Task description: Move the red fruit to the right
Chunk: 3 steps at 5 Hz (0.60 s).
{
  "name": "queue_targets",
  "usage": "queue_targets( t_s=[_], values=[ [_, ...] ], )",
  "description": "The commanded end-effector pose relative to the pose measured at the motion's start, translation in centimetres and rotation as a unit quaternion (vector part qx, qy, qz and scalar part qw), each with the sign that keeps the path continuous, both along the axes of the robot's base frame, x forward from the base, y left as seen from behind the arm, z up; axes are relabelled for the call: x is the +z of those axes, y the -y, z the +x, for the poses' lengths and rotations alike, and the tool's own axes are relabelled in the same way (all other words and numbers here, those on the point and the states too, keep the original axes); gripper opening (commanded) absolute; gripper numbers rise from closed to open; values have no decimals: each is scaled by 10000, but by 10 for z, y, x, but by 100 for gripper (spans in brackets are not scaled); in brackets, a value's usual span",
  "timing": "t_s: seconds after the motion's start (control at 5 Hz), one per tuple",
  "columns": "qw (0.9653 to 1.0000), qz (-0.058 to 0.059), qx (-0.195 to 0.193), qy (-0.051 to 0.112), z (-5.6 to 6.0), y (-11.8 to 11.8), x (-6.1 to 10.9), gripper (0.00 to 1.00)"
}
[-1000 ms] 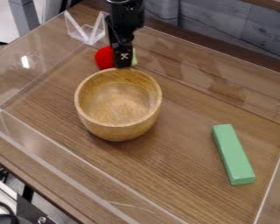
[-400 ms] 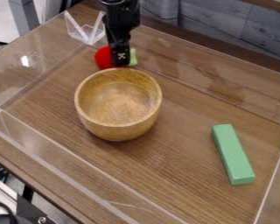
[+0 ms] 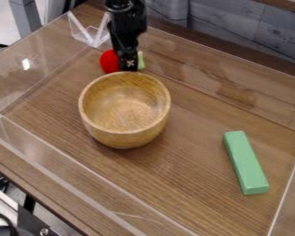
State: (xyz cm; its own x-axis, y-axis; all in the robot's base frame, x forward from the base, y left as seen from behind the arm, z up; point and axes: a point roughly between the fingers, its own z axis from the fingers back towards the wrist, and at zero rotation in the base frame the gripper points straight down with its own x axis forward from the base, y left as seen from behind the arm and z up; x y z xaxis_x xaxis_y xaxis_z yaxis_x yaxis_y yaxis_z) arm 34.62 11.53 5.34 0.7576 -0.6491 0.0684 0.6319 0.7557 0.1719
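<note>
1. Green rectangular block (image 3: 246, 161) is lying flat near the front right of the wooden table (image 3: 199, 101), w/ clear walls around.
2. Wooden bowl (image 3: 125, 109) is sitting mid-table, empty.
3. Red fruit (image 3: 111, 61) is resting just behind the bowl, at back left.
4. Gripper (image 3: 128, 63) is hanging over the fruit, jaws apart, pointing down; not gripping yet.
5. Task looks barely begun: grasp, carry to the right and release are all remaining.

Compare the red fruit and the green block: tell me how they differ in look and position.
The red fruit is small, round and bright red; the green block is flat, long and rectangular. The fruit sits at the far left, behind the wooden bowl, right under the open end effector; the block lies alone at the near right. Both rest on the wooden table.
</note>
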Motion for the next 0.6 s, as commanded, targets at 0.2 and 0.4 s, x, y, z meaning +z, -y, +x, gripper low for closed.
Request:
queue_targets(
  t_s=[0.2,0.4],
  values=[
    [9990,-62,-356,266,-3,-9,-6,100],
    [9993,-33,-129,352,-2,-13,5,0]
  ],
)
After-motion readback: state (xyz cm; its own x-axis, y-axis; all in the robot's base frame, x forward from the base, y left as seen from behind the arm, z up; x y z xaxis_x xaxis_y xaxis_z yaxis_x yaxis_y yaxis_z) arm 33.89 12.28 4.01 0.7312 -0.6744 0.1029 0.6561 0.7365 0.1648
